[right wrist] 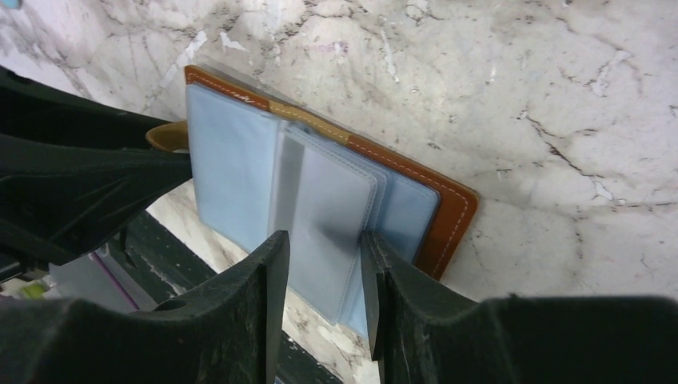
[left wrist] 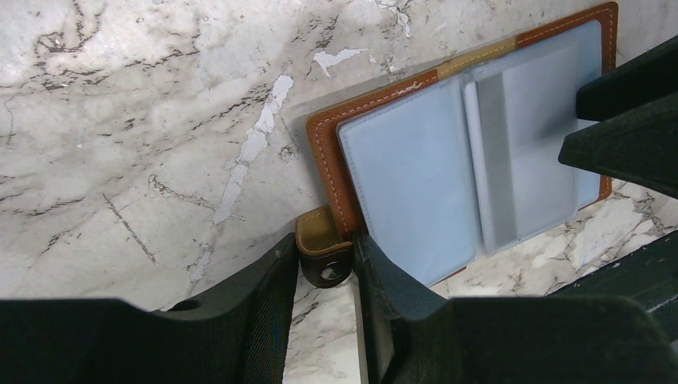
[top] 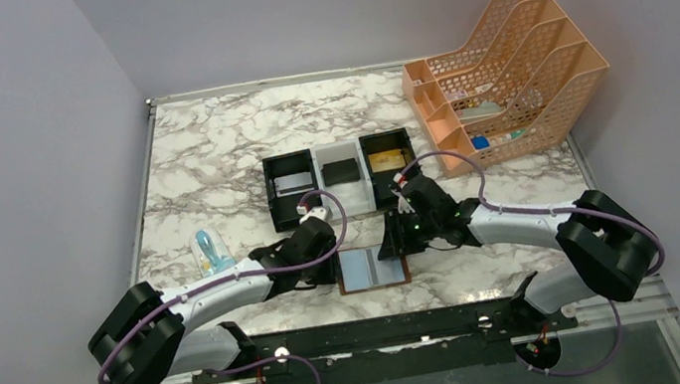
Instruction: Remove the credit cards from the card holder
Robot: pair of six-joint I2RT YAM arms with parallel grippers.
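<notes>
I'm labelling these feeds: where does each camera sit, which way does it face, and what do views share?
Top external: above and behind the arms, looking down over the table; both arms show, left gripper and right gripper flanking the card holder.
Left wrist: on the left arm, looking down past its own fingers at the holder's snap tab.
Right wrist: on the right arm, looking down past its own fingers at the pale blue pockets.
Shared: both wrist views show the open holder and the other gripper.
</notes>
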